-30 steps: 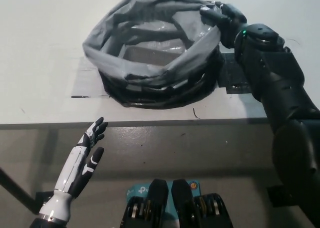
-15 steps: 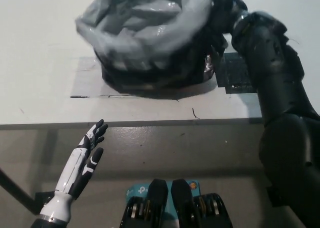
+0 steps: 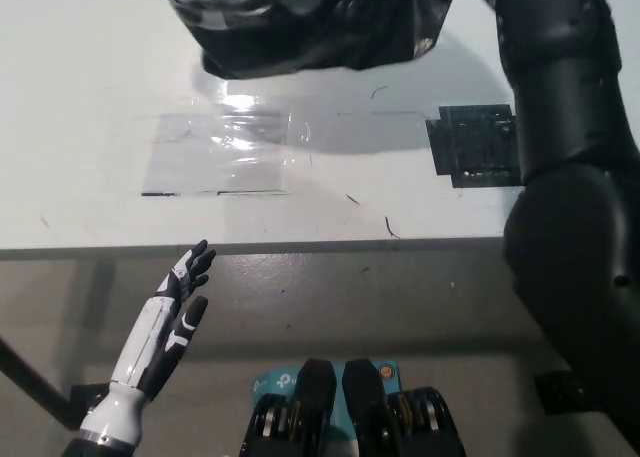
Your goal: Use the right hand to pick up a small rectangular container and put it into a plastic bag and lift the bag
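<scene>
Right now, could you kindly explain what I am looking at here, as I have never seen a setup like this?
This is one view, taken from a camera on a humanoid robot's head, looking steeply down at a white table. The thick black shape on the right is the robot's right arm, reaching up out of the frame; its hand cannot be seen. At the top edge hangs a dark plastic bag, apparently raised off the table, though what grips it is out of view. On the table lie a clear shiny sheet and a dark square patch. The white left hand rests at the lower left in front of the table, fingers apart, holding nothing.
</scene>
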`<state>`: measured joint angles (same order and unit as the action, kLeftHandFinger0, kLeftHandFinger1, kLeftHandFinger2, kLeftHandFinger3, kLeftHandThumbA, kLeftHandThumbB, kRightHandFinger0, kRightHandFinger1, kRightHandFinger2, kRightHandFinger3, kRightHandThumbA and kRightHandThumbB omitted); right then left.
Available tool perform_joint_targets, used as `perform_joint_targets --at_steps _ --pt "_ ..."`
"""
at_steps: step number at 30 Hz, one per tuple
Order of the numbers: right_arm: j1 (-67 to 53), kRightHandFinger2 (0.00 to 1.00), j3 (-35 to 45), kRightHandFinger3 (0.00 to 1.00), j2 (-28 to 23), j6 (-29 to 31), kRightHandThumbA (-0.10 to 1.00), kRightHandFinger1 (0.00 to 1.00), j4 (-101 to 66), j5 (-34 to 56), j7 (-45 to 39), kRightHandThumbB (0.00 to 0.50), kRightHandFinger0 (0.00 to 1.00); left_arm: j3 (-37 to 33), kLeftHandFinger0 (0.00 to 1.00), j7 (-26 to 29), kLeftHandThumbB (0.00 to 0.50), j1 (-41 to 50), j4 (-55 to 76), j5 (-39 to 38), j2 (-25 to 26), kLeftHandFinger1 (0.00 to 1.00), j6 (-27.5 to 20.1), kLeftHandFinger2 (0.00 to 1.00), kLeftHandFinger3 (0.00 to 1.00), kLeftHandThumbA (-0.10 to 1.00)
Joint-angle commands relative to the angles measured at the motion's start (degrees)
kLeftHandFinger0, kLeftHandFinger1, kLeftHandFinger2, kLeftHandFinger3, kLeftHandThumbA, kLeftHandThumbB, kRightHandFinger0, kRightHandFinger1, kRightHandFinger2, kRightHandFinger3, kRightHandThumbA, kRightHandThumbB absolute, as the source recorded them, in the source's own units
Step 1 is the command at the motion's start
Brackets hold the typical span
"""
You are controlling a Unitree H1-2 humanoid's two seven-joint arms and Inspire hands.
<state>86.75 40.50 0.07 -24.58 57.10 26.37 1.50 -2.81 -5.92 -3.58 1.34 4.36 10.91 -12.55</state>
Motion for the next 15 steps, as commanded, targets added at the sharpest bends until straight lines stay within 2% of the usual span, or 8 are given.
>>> perform_joint_targets --at_steps 1,3,5,6,7,11,13,15 --pt "25.05 0.70 -1.01 0.86 -1.43 -2.35 0.09 0.24 -15.25 19.06 4.76 0.108 0.00 -0.26 1.00 -0.53 0.223 -1.69 1.75 0.59 0.54 1.00 -1.82 1.00 1.00 0.95" --pt "23.12 0.73 -1.58 0.89 -0.72 -2.35 0.10 0.26 -17.14 18.88 5.87 0.098 0.00 -0.36 1.00 -0.50 0.224 -1.52 1.94 0.88 0.53 1.00 -1.68 1.00 1.00 0.95" --pt "20.15 0.78 -1.78 0.87 0.43 -2.35 0.05 0.31 -18.74 18.84 5.92 0.104 0.00 -0.42 1.00 -0.59 0.211 -1.34 2.06 0.89 0.62 1.00 -1.87 1.00 1.00 0.95" --pt "18.37 0.76 -2.41 0.88 0.66 -2.35 0.07 0.33 -18.61 18.71 5.24 0.062 0.00 -0.38 1.00 -0.63 0.214 -1.24 2.15 0.71 0.60 1.00 -1.75 1.00 1.00 0.94" --pt "17.68 0.76 -2.62 0.89 0.70 -2.35 0.07 0.33 -18.34 18.55 5.14 0.051 0.00 -0.33 1.00 -0.66 0.220 -1.20 2.26 0.49 0.54 1.00 -1.46 1.00 1.00 0.93" --pt "13.62 0.77 -1.80 1.00 1.49 -2.35 0.02 0.32 -15.94 17.35 6.16 0.042 0.00 -0.33 1.00 -0.56 0.228 -1.40 2.54 1.01 0.63 1.00 -0.90 1.00 1.00 0.95" --pt "11.77 0.77 -1.64 1.00 2.04 -2.35 0.02 0.33 -15.22 16.42 5.94 0.041 0.00 -0.43 1.00 -0.73 0.230 -1.56 2.66 1.01 0.68 1.00 -0.53 1.00 1.00 0.96" --pt "9.29 0.74 -1.21 1.00 2.88 -2.35 -0.03 0.31 -13.50 15.73 5.19 0.055 0.00 -0.46 1.00 -0.81 0.228 -1.62 2.64 0.96 0.71 1.00 -0.45 1.00 1.00 0.96"
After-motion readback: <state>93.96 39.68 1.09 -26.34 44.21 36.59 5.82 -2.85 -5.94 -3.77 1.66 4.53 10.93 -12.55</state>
